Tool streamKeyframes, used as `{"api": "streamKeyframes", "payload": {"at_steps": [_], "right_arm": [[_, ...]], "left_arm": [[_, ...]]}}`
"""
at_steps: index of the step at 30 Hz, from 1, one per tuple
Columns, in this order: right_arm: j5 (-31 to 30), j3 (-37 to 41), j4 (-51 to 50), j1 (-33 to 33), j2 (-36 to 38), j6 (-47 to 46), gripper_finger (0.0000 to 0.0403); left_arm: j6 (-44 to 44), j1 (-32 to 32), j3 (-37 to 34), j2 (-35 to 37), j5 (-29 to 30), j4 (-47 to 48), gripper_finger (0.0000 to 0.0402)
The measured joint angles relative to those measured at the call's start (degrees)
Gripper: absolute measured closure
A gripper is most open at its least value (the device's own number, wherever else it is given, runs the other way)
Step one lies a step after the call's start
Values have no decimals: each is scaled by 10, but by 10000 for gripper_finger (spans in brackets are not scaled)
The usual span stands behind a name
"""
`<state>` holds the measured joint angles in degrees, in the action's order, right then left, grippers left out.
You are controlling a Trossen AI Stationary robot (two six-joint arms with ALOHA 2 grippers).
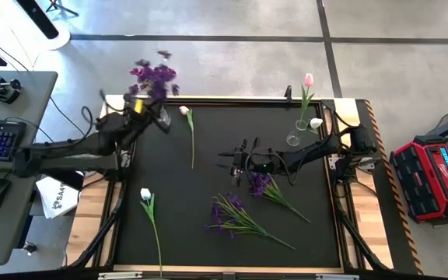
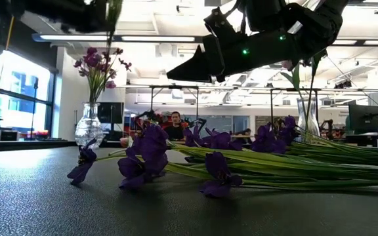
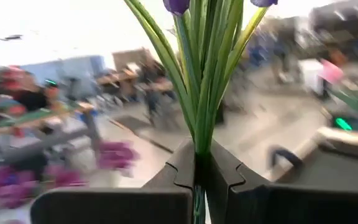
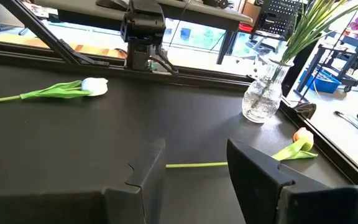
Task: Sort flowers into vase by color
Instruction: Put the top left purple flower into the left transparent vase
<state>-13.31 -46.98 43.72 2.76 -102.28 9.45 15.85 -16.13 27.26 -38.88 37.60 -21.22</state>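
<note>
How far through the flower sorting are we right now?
Partly done. The left vase already holds purple flowers, and the right vase a pink tulip. In hand: the left gripper is shut on a purple stem near the left vase. The right gripper hovers open mid-table. Left on the mat: two purple bunches, a white tulip and a pink tulip.

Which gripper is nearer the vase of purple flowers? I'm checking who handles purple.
Left. The left gripper, shut on a purple flower stem, is beside the vase of purple flowers; the right gripper hovers mid-table, far away.
</note>
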Motion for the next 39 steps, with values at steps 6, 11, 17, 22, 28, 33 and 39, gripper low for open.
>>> {"api": "streamKeyframes", "payload": {"at_steps": [6,11,17,22,28,33,39], "right_arm": [[0,0,0,0,0,0,249],[0,0,6,0,0,-4,249],[0,0,12,-1,0,-4,249],[0,0,14,-1,0,-6,249],[0,0,14,-1,0,-7,249],[0,0,14,-1,0,-23,249],[0,0,15,-2,0,-26,249]], "left_arm": [[47,-93,-108,26,-11,-170,401],[16,-140,-152,28,-12,-188,401],[-30,-170,-177,24,-11,-187,400],[-63,-177,-177,25,-9,-183,372],[-80,-177,-177,25,3,-132,318],[-115,-174,-162,25,34,-56,284],[-209,-174,-53,25,36,210,252]]}}
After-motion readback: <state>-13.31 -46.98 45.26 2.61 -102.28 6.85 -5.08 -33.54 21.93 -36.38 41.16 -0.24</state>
